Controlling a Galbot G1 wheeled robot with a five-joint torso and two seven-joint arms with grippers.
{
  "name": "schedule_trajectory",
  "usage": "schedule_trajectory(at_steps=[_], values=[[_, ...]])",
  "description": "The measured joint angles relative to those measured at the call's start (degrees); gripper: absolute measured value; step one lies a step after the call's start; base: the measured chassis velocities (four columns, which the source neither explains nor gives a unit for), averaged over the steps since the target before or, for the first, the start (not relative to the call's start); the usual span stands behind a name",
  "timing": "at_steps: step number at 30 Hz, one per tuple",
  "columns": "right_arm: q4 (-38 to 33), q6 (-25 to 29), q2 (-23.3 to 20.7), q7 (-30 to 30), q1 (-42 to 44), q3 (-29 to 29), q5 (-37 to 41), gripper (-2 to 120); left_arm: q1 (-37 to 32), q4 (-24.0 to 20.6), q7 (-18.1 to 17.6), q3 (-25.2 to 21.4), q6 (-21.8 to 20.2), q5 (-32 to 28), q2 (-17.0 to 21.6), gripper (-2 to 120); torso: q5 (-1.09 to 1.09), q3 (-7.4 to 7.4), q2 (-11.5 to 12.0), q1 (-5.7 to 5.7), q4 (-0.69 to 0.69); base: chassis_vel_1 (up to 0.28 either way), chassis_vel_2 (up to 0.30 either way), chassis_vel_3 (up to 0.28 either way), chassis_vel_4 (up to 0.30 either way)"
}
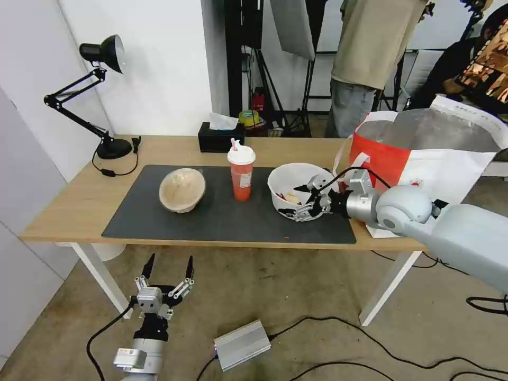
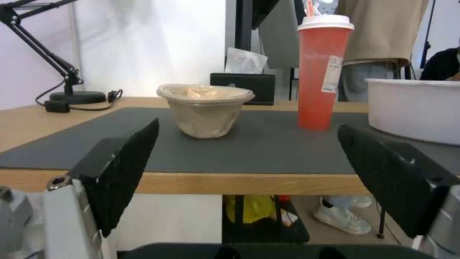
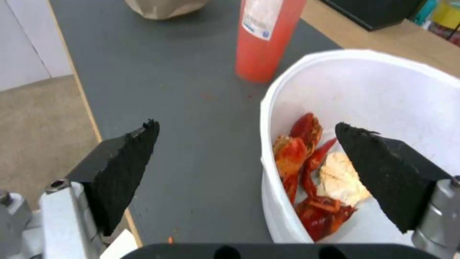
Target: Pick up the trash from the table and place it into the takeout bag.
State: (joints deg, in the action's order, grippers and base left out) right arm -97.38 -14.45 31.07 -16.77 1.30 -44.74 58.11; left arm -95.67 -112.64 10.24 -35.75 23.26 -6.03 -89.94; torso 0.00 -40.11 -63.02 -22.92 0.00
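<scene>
Your right hand (image 1: 306, 203) is spread wide, straddling the near wall of the white bowl (image 1: 293, 182) on the desk's (image 1: 69, 206) mat. Pinch that thin, slick, flexing rim; scraps inside can spill.

Red cup (image 1: 241, 179), white bowl (image 1: 294, 180), beige bowl (image 1: 182, 190), dark grey mat (image 1: 222, 222)

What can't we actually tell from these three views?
- Takeout bag interior: head view sees it from the side, so its contents are hidden.
- Beige lidded bowl: lid hides what is inside, in the head and left wrist views.
- Red cup label: too small to read.
- White bowl: right wrist view cuts off its far side; a finger of the right gripper covers some scraps.
- Left gripper, open in front of the table.
</scene>
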Motion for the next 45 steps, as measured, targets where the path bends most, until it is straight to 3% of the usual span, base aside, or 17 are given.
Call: schedule_trajectory(at_steps=[31,36,45], values=[[5.74,0.49,2.34,-1.51,1.51,0.75,-2.7,88,0.83,1.36,0.07,0.1,0.05,0.01,0.21,100,0.0,0.0,-0.01,0.0,0.0,0.0,0.0,0.0,0.0],[6.69,0.5,2.85,-1.55,1.75,0.84,-3.33,75,0.93,1.44,0.11,0.03,0.07,0.01,0.24,100,0.0,0.0,-0.01,0.0,0.0,0.0,0.0,0.0,0.0],[9.09,0.66,4.01,-1.94,2.09,1.17,-3.79,74,0.97,1.77,0.13,0.02,0.19,0.01,0.21,100,0.0,0.0,-0.01,0.0,0.0,0.0,0.0,0.0,0.0]])
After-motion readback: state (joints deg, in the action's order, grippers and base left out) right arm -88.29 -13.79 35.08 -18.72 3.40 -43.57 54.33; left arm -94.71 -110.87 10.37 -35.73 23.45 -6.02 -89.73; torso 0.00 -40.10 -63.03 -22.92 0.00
